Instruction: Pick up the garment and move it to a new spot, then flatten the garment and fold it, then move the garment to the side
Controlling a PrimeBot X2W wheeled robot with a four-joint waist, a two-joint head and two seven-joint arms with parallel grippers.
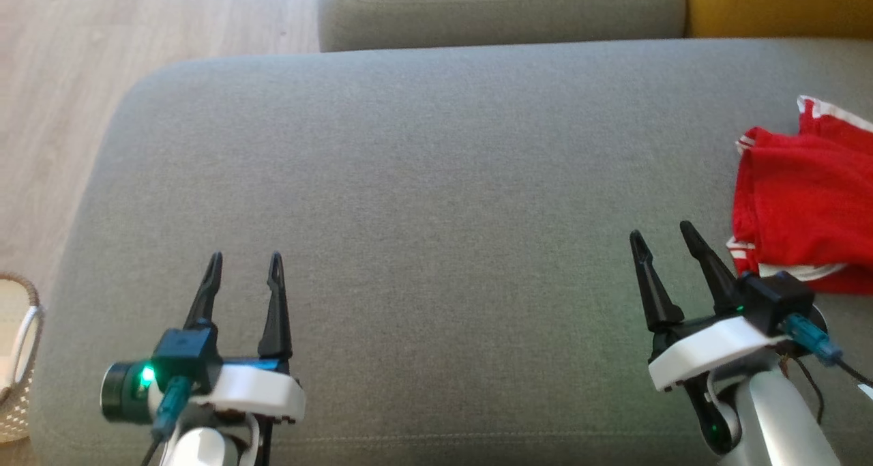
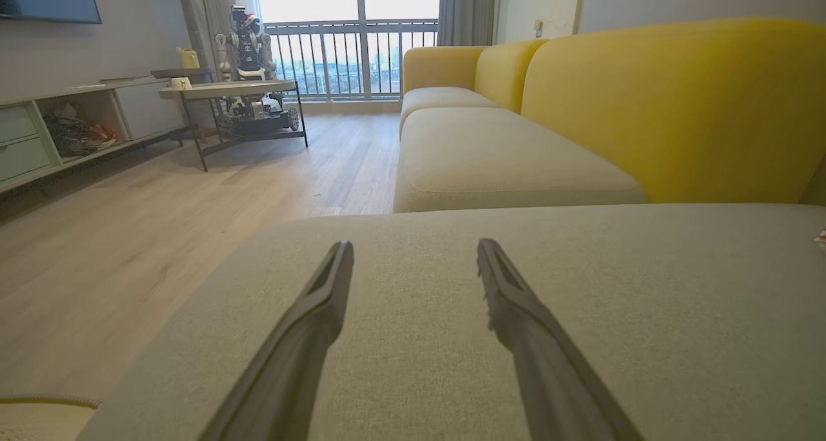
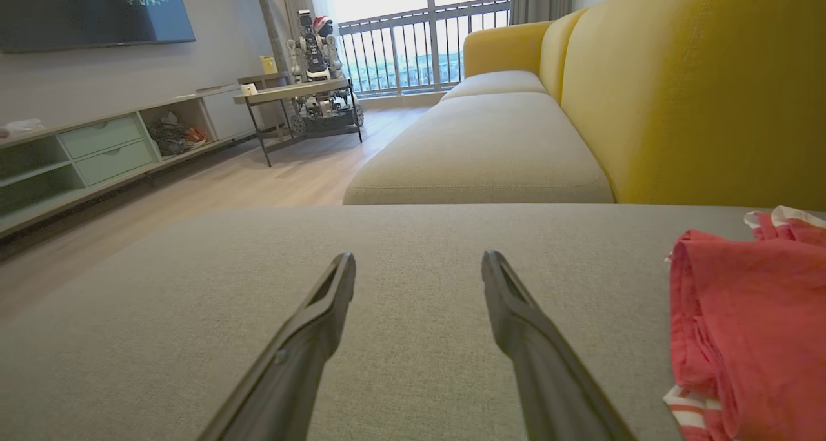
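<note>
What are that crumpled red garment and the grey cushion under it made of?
Red garment with white-striped trim: apparently thin, soft cloth, matte; it lies in limp folds. Grey seat cushion: woven upholstery fabric, matte, with a fine heathered weave.

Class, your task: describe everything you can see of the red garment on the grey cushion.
The red garment is soft, thin-looking fabric with white striped trim at its edges. It lies crumpled in loose folds, not flattened, at the right end of the grey seat cushion, partly cut off by the picture's edge. It rests on the cushion; the open right gripper stands beside it, fingers clear of it.
</note>
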